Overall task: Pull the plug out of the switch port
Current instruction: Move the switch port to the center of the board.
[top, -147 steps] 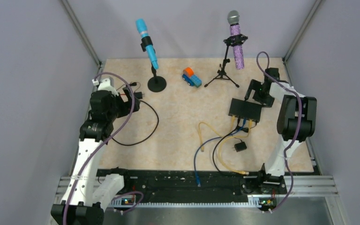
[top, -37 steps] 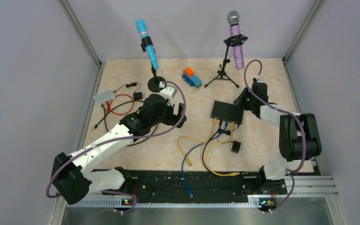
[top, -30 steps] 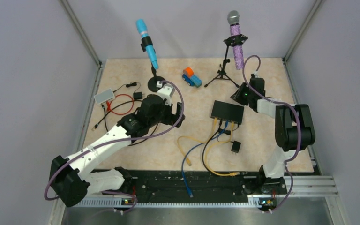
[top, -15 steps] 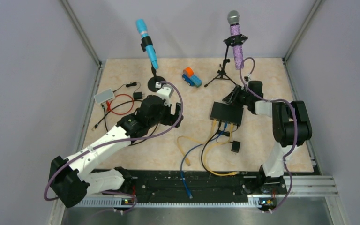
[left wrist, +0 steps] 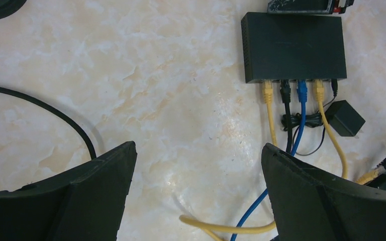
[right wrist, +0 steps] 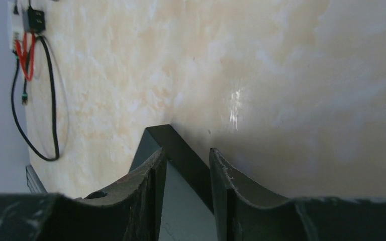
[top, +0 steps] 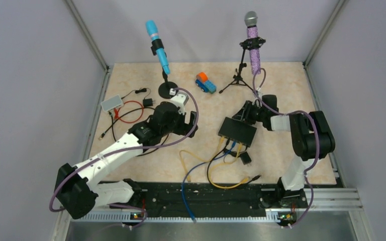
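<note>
The switch (top: 237, 131) is a flat black box lying right of the table's middle. Its near edge carries a row of plugs: yellow (left wrist: 267, 93), black (left wrist: 285, 92), blue (left wrist: 302, 90) and yellow (left wrist: 319, 91), each in its own switch port. My right gripper (top: 243, 115) reaches in low from the far side. In the right wrist view its fingers (right wrist: 153, 175) straddle the switch's (right wrist: 186, 211) far edge with a narrow gap, and I cannot tell whether they press it. My left gripper (top: 190, 123) hovers left of the switch, open and empty (left wrist: 198, 150), short of the plugs.
Yellow, blue and black cables (top: 201, 168) loop from the switch toward the near rail. A small black cube (top: 245, 158) lies among them. At the back stand a blue microphone (top: 158, 47), a purple microphone (top: 253, 45) and a toy truck (top: 205, 83). A white flat box (top: 111, 103) with wires lies far left.
My right gripper came in onto the switch's far edge. The switch then slid toward the near left and turned, dragging its cables along. The left arm moved toward the table's middle.
</note>
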Robot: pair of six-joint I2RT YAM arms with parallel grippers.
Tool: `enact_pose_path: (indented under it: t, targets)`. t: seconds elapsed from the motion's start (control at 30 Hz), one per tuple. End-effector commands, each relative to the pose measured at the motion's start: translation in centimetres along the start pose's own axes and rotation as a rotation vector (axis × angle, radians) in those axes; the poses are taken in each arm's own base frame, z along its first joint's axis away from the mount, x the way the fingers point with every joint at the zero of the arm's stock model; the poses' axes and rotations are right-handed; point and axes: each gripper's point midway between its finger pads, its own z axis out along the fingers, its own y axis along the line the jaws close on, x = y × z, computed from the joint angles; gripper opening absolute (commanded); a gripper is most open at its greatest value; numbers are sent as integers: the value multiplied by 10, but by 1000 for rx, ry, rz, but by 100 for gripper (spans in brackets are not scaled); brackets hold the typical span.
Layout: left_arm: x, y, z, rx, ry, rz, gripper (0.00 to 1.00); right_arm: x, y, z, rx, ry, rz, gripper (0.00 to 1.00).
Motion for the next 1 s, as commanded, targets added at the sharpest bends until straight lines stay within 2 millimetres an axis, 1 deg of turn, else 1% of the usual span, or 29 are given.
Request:
enact_pose_path:
  t: [0.0, 0.07, 0.13, 0.17, 0.2, 0.23, 0.27, 0.33, 0.37, 0.4, 0.43, 0.47, 0.5, 0.53, 0.6, 0.63, 0.77, 0.83, 0.97]
  targets:
    - [-8, -8, 6, 27, -20, -17, 99, 50, 11, -9, -21, 159, -34, 37]
    - [-7, -9, 10, 30, -19, -25, 99, 56, 14, -11, -20, 185, -72, 37]
    - [-7, -13, 15, 51, -18, -23, 99, 51, 14, -17, 13, 163, -88, 38]
    - [-7, -15, 18, 60, -18, -22, 99, 44, 17, -21, 21, 140, -105, 38]
    - [-7, -18, 24, 76, -15, -13, 99, 34, 25, -28, 28, 108, -121, 40]
    - [-6, -23, 29, 105, -3, -6, 99, 25, 26, -31, 53, 76, -125, 42]
    - [-6, -27, 34, 123, 14, 3, 99, 13, 33, -40, 71, 27, -140, 44]
    - [-6, -36, 45, 160, 52, 22, 99, -11, 36, -58, 146, -77, -145, 55]
    - [-4, -41, 52, 183, 78, 33, 99, -21, 33, -69, 202, -128, -130, 65]
    - [-5, -47, 57, 208, 96, 40, 99, -27, 24, -80, 273, -171, -105, 70]
    - [-10, -54, 62, 239, 109, 47, 99, -33, 16, -92, 335, -210, -72, 73]
    - [-9, -60, 68, 268, 132, 57, 99, -34, 5, -103, 401, -236, -32, 75]
    - [-9, -64, 75, 289, 154, 62, 99, -33, -6, -113, 453, -254, 12, 77]
    - [-9, -70, 80, 314, 168, 65, 99, -27, -16, -122, 492, -259, 53, 78]
    - [-8, -79, 94, 361, 200, 69, 98, -14, -25, -133, 512, -261, 99, 78]
    - [-7, -86, 96, 396, 223, 60, 97, -6, -27, -137, 514, -261, 111, 78]
    - [0, -101, 116, 476, 260, 37, 95, 21, -27, -141, 470, -263, 162, 79]
    - [11, -102, 127, 487, 301, 26, 93, 32, -27, -141, 456, -248, 195, 79]
    - [27, -100, 145, 479, 352, 8, 92, 41, -24, -136, 415, -229, 237, 78]
